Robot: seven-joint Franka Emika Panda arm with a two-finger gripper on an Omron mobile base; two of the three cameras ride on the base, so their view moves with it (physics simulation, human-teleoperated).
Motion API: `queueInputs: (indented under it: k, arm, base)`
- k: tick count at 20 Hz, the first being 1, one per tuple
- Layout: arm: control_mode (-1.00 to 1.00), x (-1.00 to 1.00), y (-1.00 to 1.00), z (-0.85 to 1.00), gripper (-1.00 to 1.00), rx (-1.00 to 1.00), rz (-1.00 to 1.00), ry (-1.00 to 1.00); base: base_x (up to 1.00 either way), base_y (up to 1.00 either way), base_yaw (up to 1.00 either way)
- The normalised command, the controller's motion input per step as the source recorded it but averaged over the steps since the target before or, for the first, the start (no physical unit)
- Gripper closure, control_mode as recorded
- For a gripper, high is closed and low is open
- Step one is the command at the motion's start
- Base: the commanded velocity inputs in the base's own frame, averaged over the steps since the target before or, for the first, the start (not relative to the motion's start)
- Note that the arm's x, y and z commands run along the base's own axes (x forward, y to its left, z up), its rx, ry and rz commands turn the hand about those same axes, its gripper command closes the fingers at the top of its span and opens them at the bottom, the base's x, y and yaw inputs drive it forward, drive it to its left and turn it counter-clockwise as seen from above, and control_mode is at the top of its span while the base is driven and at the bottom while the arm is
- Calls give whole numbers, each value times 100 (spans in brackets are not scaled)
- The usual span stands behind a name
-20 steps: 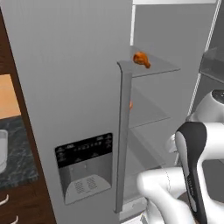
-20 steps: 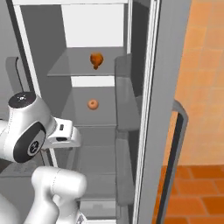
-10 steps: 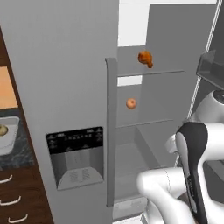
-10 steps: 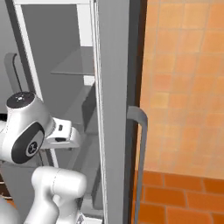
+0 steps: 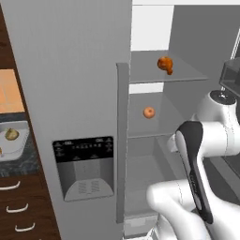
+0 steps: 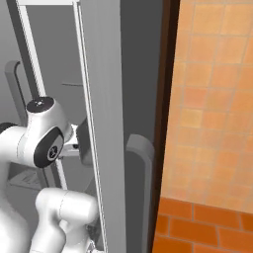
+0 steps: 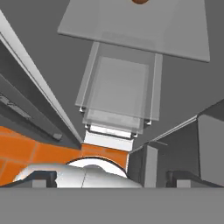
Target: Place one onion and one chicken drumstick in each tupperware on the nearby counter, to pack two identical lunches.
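Inside open fridge (image 5: 187, 56), drumstick (image 5: 165, 64) near upper shelf edge, onion (image 5: 149, 112) below

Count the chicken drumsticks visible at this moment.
1: a drumstick lies on the fridge's upper shelf, above the onion. Another may be hidden elsewhere.

A pale grey translucent rectangular tupperware (image 5: 14, 149) on the dark speckled stone counter (image 5: 26, 159), far to the gripper's left, is cut off by the left base picture's edge, and the small tan item inside it is too small to identify. Above the gripper in the hand view, a round orange onion (image 7: 140, 1) is clipped by the top edge. The fingertips themselves are visible low in that view.
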Motion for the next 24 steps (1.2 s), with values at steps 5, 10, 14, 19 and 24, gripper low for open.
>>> queueInputs:
  k: [5,10,14,19,24]
  arm:
    - [-100,100,2,-22,-100,1,0,0]
    - [-100,100,-4,-28,-100,1,0,-1]
    - [-100,100,0,-19,-100,0,0,-1]
    - [-100,84,-12,-16,-100,0,-2,-6]
    - [-100,68,-14,-20,-100,0,-2,-12]
  base:
    - [0,0,0]
    - [0,0,0]
    - [0,0,0]
    - [0,0,0]
    - [0,0,0]
